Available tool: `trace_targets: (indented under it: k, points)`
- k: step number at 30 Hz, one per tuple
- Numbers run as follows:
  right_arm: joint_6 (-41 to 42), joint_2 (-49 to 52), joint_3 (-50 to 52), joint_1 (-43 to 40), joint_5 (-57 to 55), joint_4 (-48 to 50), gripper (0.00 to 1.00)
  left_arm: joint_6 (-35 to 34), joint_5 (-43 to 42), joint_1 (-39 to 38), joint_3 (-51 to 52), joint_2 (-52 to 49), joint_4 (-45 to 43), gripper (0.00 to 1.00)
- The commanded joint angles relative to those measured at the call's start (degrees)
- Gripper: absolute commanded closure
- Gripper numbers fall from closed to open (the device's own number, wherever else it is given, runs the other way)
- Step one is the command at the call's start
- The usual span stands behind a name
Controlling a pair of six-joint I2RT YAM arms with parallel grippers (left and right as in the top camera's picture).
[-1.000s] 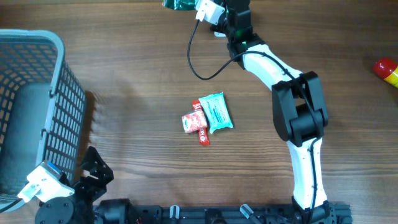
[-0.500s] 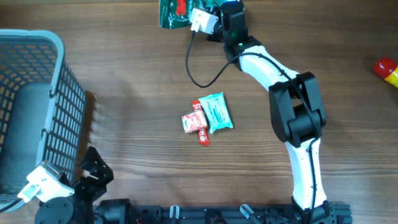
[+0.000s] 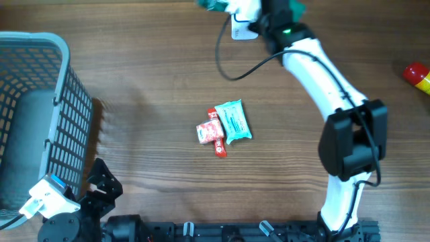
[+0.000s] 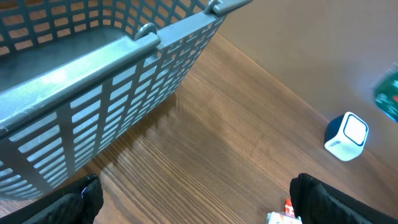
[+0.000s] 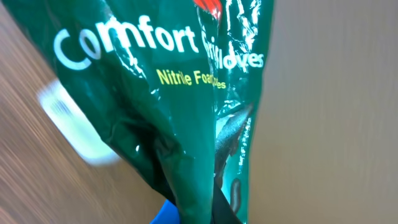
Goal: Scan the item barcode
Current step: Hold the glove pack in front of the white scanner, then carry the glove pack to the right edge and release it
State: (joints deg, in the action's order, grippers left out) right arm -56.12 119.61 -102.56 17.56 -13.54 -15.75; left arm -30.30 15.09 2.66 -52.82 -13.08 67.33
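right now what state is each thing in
right hand, shut on the green glove packet
green glove packet, held up off the table
left hand, open, holding nothing
scanner, standing on the table, untouched
basket, upright, top open
teal packet, lying flat, against the red packets
red packets, lying flat on the table

The green packet is glossy, crinkled plastic film (light glints off its folds). The table is matt, grained wood. The basket is smooth grey plastic with a faint sheen.
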Motion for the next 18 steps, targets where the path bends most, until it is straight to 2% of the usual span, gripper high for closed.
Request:
trace_targets:
  k: [1,3,6,10,16,18]
  points:
    - [13.29,-1.44,-0.28,-7.89,-5.57,-2.19,0.96,0.44,0.35,0.35,0.00,0.35,-0.11,0.00]
    - [19.23,-1.42,0.39,-12.94,-2.80,-4.26,0.96,0.44,0.35,0.35,0.00,0.35,-0.11,0.00]
    - [22.10,0.11,0.85,-21.86,4.96,-6.03,0.96,0.44,0.35,0.35,0.00,0.35,-0.09,0.00]
    - [33.88,1.38,0.85,-31.52,5.09,-7.45,0.96,0.44,0.35,0.35,0.00,0.35,-0.11,0.00]
    - [35.43,3.34,0.92,-40.98,9.18,-9.57,0.95,0.44,0.35,0.35,0.00,0.35,-0.09,0.00]
    - [38.18,4.52,0.92,-43.36,8.92,-9.99,0.95,0.44,0.35,0.35,0.00,0.35,-0.09,0.00]
